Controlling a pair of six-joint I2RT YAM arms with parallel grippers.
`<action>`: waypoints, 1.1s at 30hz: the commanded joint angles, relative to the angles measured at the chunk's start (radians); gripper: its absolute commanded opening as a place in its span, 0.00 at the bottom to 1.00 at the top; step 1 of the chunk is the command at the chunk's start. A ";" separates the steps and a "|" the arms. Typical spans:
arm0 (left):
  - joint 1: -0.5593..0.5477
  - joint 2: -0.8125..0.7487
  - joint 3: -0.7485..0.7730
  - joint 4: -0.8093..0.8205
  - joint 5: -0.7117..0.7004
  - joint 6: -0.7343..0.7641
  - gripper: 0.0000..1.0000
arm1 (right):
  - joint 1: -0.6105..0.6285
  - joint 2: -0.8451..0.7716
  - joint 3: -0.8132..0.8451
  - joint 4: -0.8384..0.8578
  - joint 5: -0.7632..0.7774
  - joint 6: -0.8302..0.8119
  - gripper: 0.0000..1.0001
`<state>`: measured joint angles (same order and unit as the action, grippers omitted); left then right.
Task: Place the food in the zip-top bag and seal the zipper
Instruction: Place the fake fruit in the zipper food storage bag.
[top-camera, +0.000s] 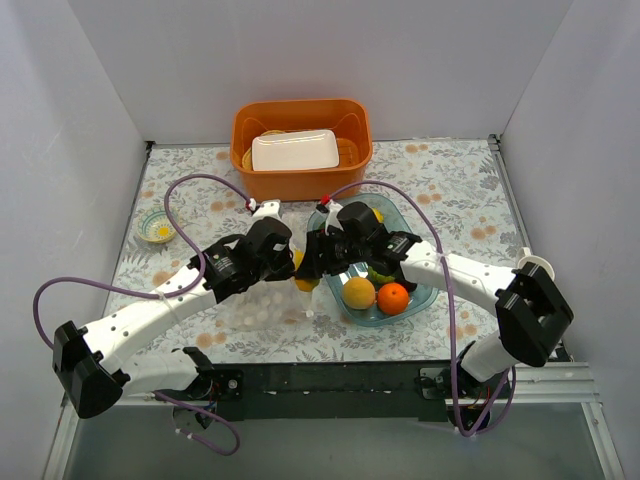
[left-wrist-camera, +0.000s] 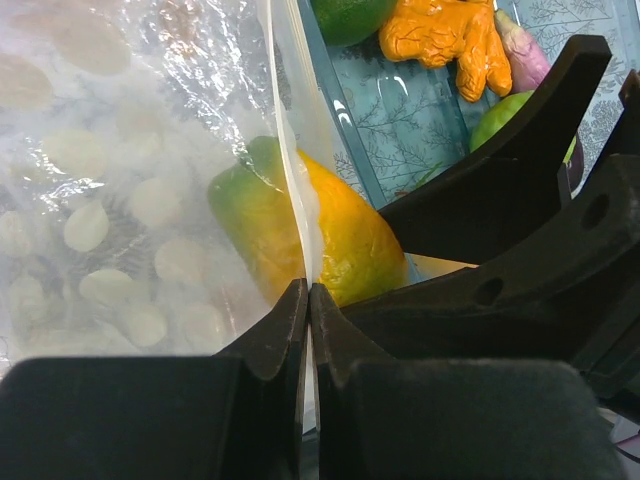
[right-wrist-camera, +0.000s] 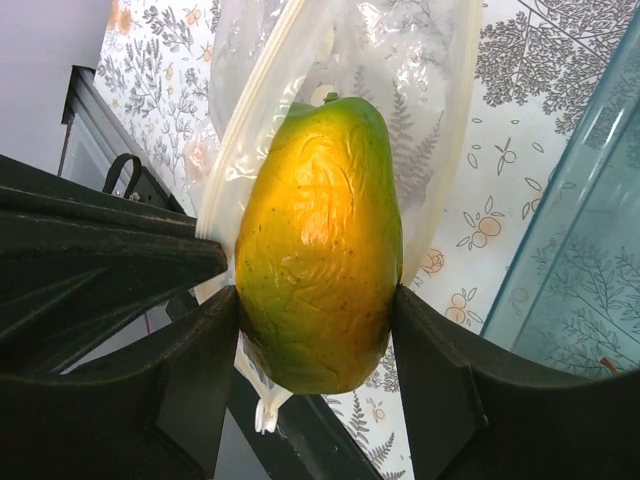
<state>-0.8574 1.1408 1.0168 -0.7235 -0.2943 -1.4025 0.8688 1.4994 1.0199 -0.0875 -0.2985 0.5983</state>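
My right gripper (right-wrist-camera: 316, 330) is shut on the yellow-green mango (right-wrist-camera: 320, 250) and holds it at the mouth of the clear zip-top bag (right-wrist-camera: 420, 70). My left gripper (left-wrist-camera: 308, 292) is shut on the bag's whitish zipper strip (left-wrist-camera: 292, 170), holding the mouth edge up. The mango (left-wrist-camera: 330, 225) shows half inside the bag (left-wrist-camera: 110, 180) in the left wrist view. The zipper's small white tab (right-wrist-camera: 265, 415) hangs below the mango. From above, both grippers (top-camera: 290, 258) (top-camera: 312, 262) meet over the bag (top-camera: 262, 310). An orange (top-camera: 393, 298), a yellow citrus (top-camera: 358, 292) and green pieces lie in the blue tray (top-camera: 425, 292).
An orange basin (top-camera: 300, 180) with a white tray (top-camera: 294, 150) stands at the back. A small patterned bowl (top-camera: 157, 231) sits at the left. In the left wrist view the tray holds an orange ginger-shaped piece (left-wrist-camera: 445, 40), a lime (left-wrist-camera: 345, 15) and a purple piece (left-wrist-camera: 525, 55).
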 joint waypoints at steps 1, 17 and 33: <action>0.004 -0.006 0.032 0.016 0.015 0.005 0.00 | 0.019 0.018 0.086 0.003 0.002 -0.014 0.25; 0.003 -0.050 0.074 -0.025 -0.043 -0.007 0.00 | 0.030 -0.045 0.094 -0.057 0.108 -0.081 0.82; 0.008 -0.239 0.035 -0.056 -0.201 -0.084 0.00 | -0.016 -0.275 -0.013 -0.248 0.435 -0.100 0.90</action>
<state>-0.8543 0.9348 1.0386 -0.7971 -0.4561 -1.4857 0.8688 1.2453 1.0515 -0.2672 0.0563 0.5167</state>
